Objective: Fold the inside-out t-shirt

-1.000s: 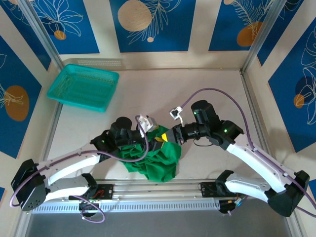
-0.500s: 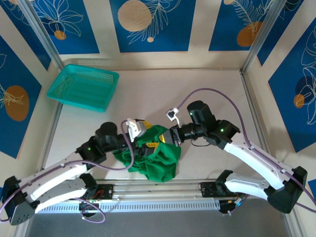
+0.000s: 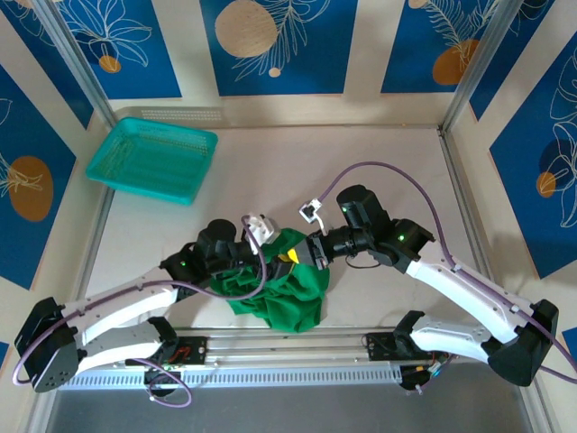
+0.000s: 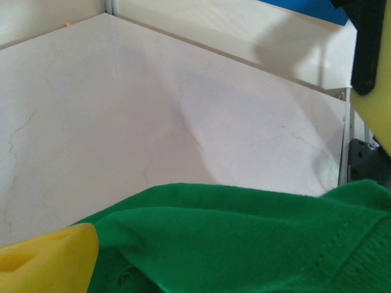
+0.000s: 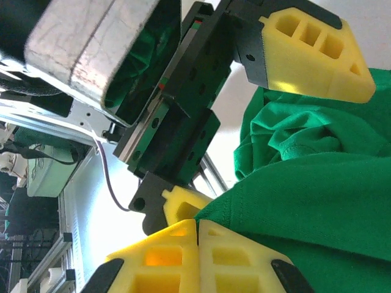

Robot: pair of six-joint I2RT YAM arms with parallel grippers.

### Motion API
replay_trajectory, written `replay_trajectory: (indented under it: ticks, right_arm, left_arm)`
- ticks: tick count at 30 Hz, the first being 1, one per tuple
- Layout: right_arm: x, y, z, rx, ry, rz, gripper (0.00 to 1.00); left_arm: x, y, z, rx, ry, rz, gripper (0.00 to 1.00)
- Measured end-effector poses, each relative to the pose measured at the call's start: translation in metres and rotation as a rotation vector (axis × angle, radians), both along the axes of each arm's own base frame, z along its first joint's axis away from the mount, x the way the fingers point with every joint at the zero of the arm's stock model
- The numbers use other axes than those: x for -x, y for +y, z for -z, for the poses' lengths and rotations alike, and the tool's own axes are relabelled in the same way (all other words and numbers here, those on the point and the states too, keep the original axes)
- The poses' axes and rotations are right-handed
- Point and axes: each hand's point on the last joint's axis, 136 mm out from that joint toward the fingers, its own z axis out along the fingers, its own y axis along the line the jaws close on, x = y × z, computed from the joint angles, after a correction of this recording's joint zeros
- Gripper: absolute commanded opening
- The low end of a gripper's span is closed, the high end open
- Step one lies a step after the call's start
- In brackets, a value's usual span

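The inside-out t-shirt [image 3: 287, 287] is a bright green crumpled heap near the table's front edge, between the two arms. My left gripper [image 3: 275, 255] is open over its upper left part. In the left wrist view the gripper [image 4: 205, 213] has cloth [image 4: 244, 244] lying between its yellow fingers [image 4: 49, 259]. My right gripper [image 3: 303, 254] reaches in from the right. Its yellow fingertips [image 5: 198, 244] are pressed together on a stitched edge of the shirt [image 5: 317, 201]. The left gripper's spread fingers [image 5: 311, 55] stand just beyond that edge.
A teal mesh basket [image 3: 153, 160] sits at the far left back of the table. A metal rail [image 3: 288, 347] runs along the front edge by the arm bases. Bare pale tabletop [image 4: 153, 104] stretches behind the shirt.
The left arm drew back to the left, then came in again over the shirt, and its jaws widened. The right gripper crept slightly left, still shut.
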Motion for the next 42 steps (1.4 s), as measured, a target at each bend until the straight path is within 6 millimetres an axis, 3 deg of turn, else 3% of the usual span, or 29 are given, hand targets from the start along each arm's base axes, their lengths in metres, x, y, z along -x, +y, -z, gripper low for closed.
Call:
replay_trajectory:
  ticks: [6,11,19,26,32,42]
  right_arm:
    - [-0.001,-0.002,-0.001,0.010,-0.002,0.008,0.00]
    - [-0.001,-0.002,-0.002,0.009,-0.004,0.008,0.00]
    - [-0.002,-0.001,-0.004,0.008,-0.002,0.006,0.00]
    - [-0.006,0.003,-0.010,0.003,-0.005,0.011,0.00]
    - [-0.004,0.005,-0.010,0.001,-0.002,0.009,0.00]
    - [-0.005,0.008,-0.008,0.008,-0.002,0.014,0.00]
  left_arm:
    - [0.017,0.015,-0.031,0.097,-0.019,0.059,0.93]
    - [0.008,0.034,-0.049,0.160,-0.020,0.025,0.90]
    - [0.009,0.017,-0.020,0.136,0.115,0.115,0.86]
    - [0.016,0.009,-0.035,0.200,0.101,0.188,0.88]
    - [0.013,0.009,-0.032,0.195,0.107,0.170,0.87]
    - [-0.010,-0.006,0.012,0.101,0.187,0.075,0.84]
